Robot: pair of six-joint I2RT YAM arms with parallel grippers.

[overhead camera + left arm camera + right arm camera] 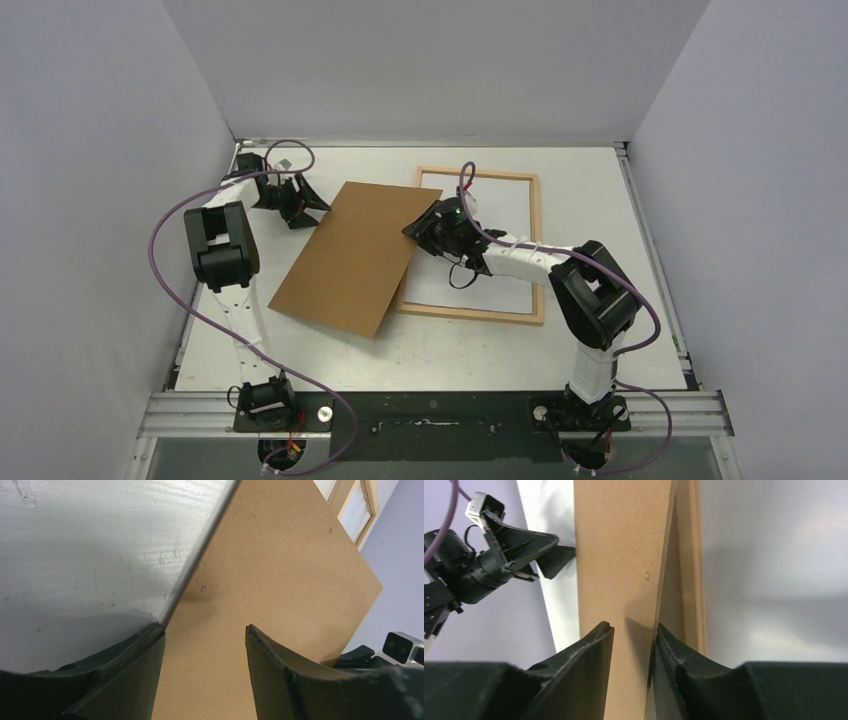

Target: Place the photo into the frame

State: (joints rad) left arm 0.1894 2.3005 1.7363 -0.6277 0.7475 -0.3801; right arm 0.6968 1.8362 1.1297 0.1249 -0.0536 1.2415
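the frame (470, 313) lies flat on the counter (600, 200) at centre right of the top view, long axis running up-down, its left bar under the tilted brown backing board (355, 255). the photo does not show. the right end effector (420, 228), the nearer, straddles the board's right edge; clenched or not, i cannot tell. the left end effector (303, 203) hangs released at the board's upper left.

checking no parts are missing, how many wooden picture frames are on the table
1. The frame lies flat right of centre, its left side covered by the brown backing board. A second could hide under that board, though nothing suggests one.
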